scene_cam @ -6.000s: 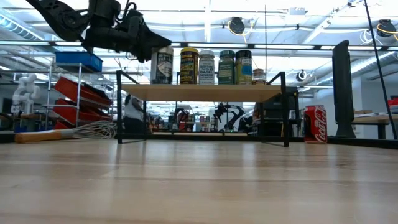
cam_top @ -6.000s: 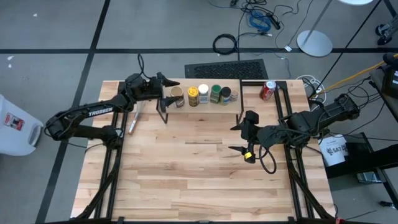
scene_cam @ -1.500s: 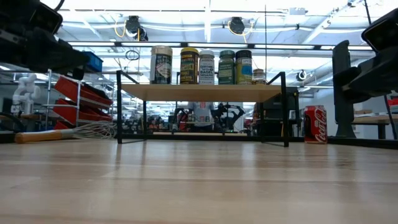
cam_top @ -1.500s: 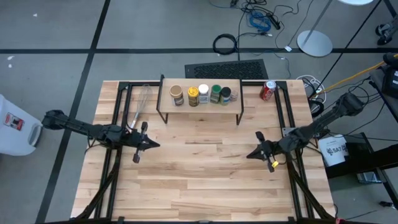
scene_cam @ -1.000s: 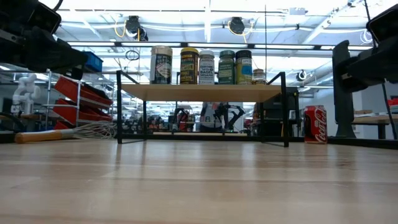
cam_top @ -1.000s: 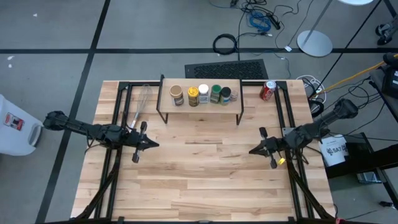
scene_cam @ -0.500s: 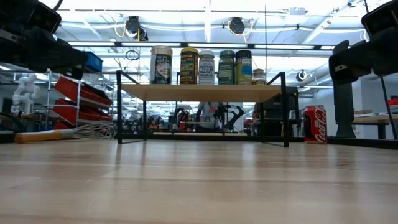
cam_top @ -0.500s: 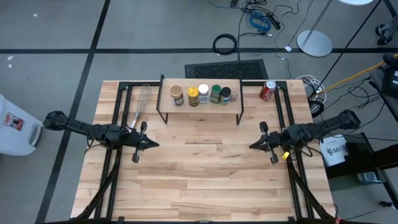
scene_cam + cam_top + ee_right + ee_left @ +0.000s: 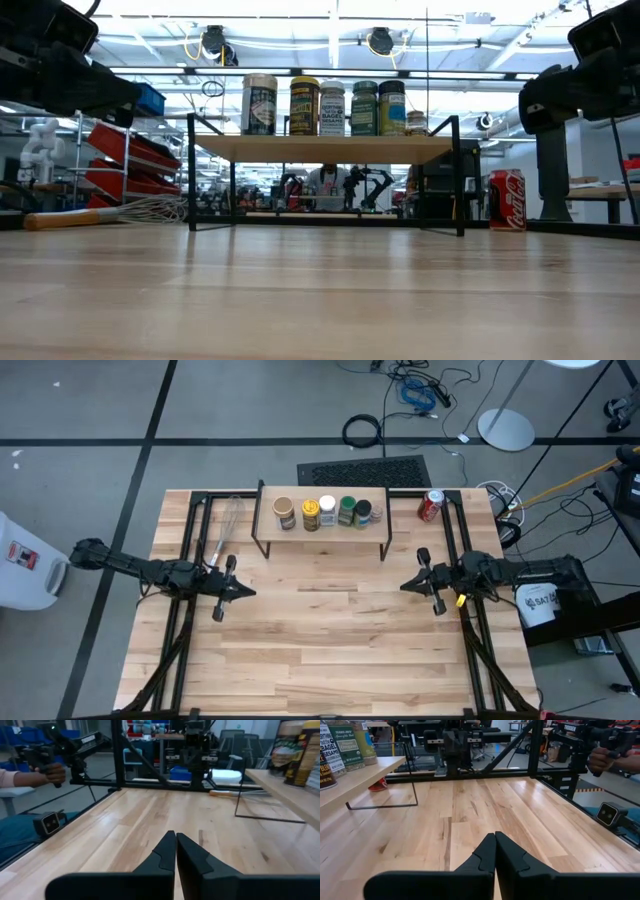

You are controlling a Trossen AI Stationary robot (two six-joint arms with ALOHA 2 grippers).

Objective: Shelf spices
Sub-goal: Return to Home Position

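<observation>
Several spice jars (image 9: 327, 512) stand in a row on the small wooden shelf (image 9: 322, 532) at the table's far middle; the low view shows the jars (image 9: 332, 107) upright on the shelf's board (image 9: 320, 148). My left gripper (image 9: 250, 593) hovers shut over the table's left middle, pointing toward the right. My right gripper (image 9: 404, 586) hovers shut over the right middle, pointing toward the left. Both stand nearer than the shelf with nothing between their fingers, as the left wrist view (image 9: 495, 837) and right wrist view (image 9: 175, 836) show.
A wire whisk (image 9: 226, 528) lies left of the shelf and a red soda can (image 9: 430, 506) stands right of it. Black frame rails (image 9: 458, 540) run along both table sides. A person's hand (image 9: 598, 761) holds a controller beyond the table. Bare tabletop (image 9: 320, 630) lies between the grippers.
My right gripper has come down lower over the table and closed. Its arm has turned from slanting to lying level across the right side, so the gripper now points straight toward the table's left.
</observation>
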